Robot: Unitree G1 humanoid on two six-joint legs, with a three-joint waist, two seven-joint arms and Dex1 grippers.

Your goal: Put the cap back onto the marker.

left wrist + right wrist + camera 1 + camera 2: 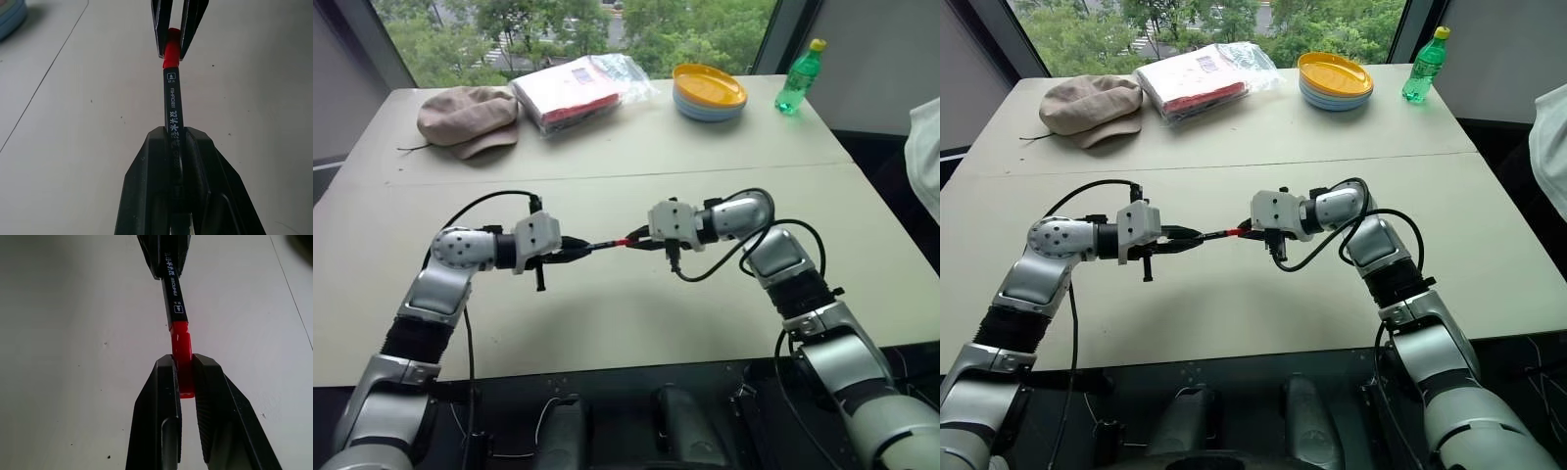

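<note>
1. Pale beige counter (pixel 636 323) fills the scene, with a seam running across it and green trees behind the window at its far edge.
2. At the far side of the counter lie a tan cap-style hat (pixel 468 117), a clear bag of red and white goods (pixel 578 90), a stack of plates (pixel 709 92) with a yellow one on top, and a green bottle (pixel 800 78) near the far right corner.
3. Both arms reach toward each other above the middle of the counter, meeting tip to tip.
4. The left gripper (pixel 175 142) has its fingers clamped on the marker (pixel 172 105), whose dark printed barrel sticks out toward the other hand, held above the counter.
5. The right gripper (pixel 185 367) has its fingers pinched on the cap (pixel 181 340), a small red piece.
6. The cap sits on the front end of the marker, in line with the barrel, red meeting black between the two pairs of fingers.
</note>
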